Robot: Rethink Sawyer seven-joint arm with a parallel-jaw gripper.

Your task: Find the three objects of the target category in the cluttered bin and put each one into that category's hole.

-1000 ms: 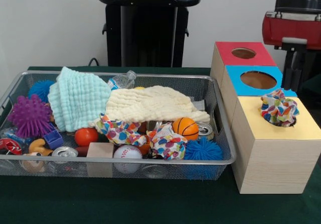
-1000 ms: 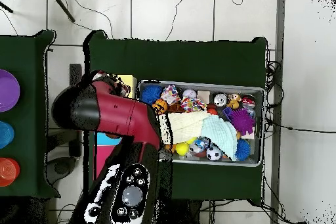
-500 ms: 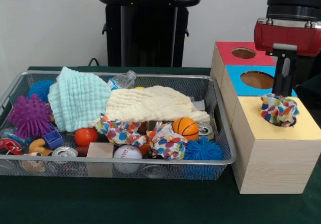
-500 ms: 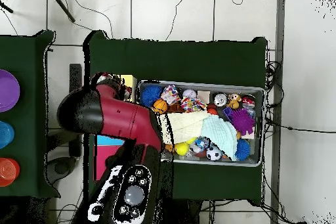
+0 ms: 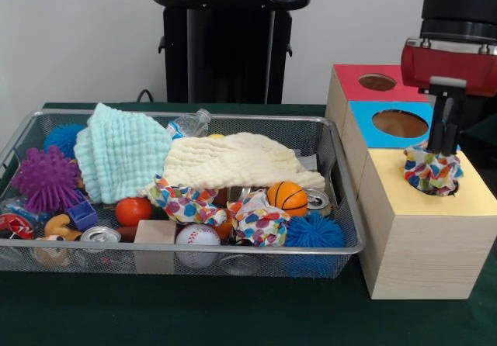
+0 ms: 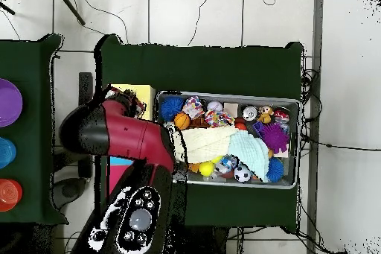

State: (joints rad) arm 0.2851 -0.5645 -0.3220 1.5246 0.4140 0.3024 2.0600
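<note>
Gripper point(image 5: 443, 138): closed, pressed on spotted cloth point(image 5: 432, 168) | Cloth: bunched half in yellow box's hole point(image 5: 446, 187), right of frame | Risk: cloth may be snagged and lifted out on retreat | 2 spotted cloths point(image 5: 185, 202) left in bin point(image 5: 342, 247)

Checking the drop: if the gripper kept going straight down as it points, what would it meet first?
Most likely the polka-dot cloth bunched over the yellow box's hole; the gripper sits directly above it, apparently already touching.

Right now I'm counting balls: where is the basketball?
Front view: the basketball lies in the mesh bin's right part, beside the blue spiky ball.
</note>
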